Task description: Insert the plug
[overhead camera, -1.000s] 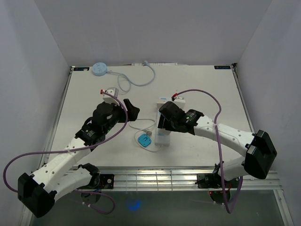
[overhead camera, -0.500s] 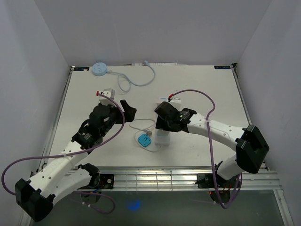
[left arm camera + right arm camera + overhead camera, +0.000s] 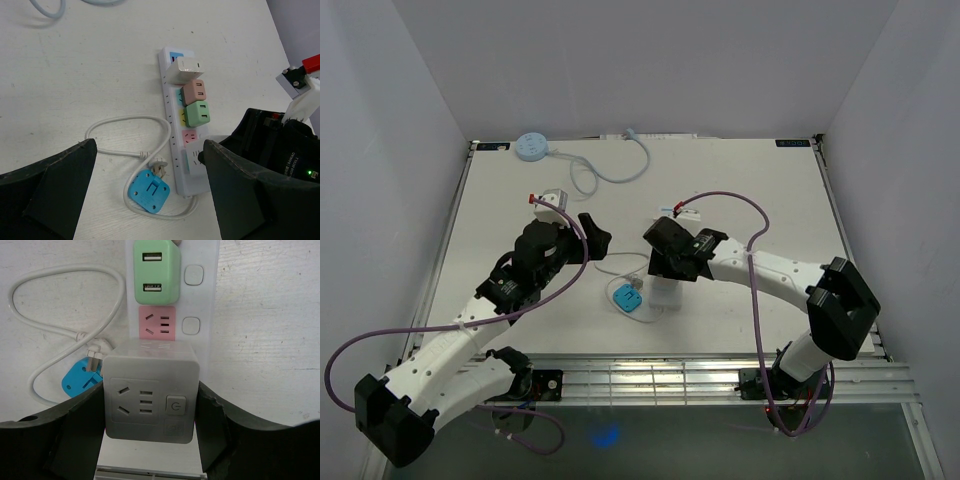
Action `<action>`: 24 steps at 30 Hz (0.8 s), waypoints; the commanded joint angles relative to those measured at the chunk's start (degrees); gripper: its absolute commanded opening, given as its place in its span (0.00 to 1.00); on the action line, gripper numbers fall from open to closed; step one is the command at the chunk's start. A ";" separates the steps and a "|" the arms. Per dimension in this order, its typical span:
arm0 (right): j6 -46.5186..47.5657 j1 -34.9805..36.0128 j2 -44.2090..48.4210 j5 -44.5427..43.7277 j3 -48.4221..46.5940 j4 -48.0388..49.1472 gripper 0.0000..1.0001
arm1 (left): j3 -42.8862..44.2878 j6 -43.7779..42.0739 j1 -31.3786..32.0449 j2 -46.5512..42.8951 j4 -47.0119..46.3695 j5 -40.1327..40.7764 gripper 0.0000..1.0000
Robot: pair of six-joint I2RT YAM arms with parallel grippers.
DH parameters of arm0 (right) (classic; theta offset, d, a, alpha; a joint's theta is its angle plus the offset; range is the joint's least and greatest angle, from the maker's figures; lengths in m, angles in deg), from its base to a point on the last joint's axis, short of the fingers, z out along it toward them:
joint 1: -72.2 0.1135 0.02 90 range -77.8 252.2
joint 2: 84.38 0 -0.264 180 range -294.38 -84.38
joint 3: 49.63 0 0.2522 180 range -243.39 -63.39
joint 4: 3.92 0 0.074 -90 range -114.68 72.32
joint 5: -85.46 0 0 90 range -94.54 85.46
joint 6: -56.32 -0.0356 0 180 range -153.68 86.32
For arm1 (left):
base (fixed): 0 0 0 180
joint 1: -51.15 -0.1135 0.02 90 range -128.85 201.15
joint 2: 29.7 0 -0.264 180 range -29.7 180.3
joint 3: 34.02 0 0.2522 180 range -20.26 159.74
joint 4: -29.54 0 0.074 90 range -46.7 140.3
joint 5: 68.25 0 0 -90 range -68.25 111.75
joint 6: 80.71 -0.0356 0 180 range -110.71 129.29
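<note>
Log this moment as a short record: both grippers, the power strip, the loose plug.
left gripper: open, holding nothing
right gripper: shut on grey cube adapter, over the strip beside the pink socket
power strip: white; green adapter plugged in; pink socket free
blue plug: lying loose beside the strip, its white cord looped
cube seated: cannot tell

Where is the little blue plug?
In the top view, the blue plug lies on the table just left of the near end of the white power strip.
</note>
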 commanded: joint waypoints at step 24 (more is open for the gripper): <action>-4.20 3.39 -5.59 -9.12 -2.46 -7.06 0.08 | 2.48 -0.18 -0.09 -1.20 0.96 0.42 0.98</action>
